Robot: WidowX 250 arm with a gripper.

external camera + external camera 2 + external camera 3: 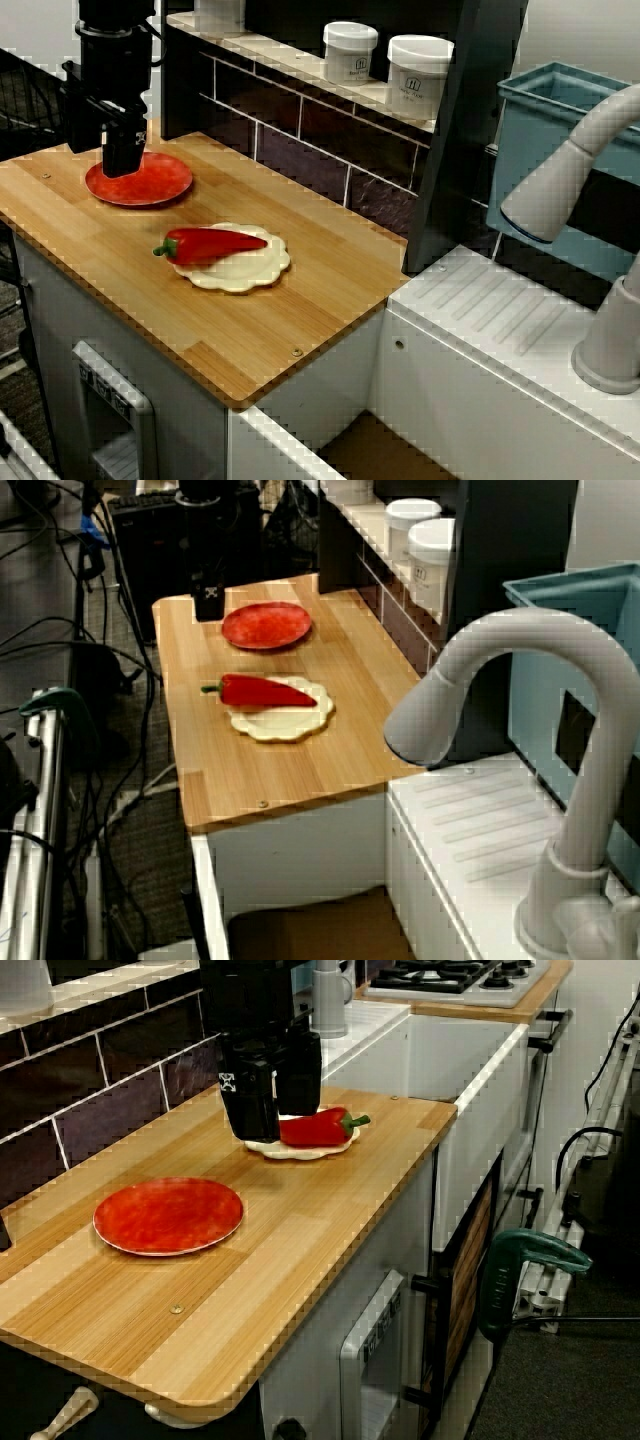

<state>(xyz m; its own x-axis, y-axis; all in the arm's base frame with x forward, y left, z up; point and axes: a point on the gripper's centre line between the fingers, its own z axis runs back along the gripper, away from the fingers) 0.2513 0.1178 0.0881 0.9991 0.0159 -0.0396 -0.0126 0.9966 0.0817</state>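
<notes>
Wooden counter (300,300), red plate (150,182), tiled wall (300,130), faucet (590,150)

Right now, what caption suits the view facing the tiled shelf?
Black hand near a red plate; red pepper lying on a cream scalloped plate, wooden counter.

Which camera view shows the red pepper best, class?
The view facing the shelf: the red pepper lies whole and large across its cream plate, stem included. The view past the tap shows it whole but smaller. In the view along the counter, the gripper hides its pointed end.
</notes>
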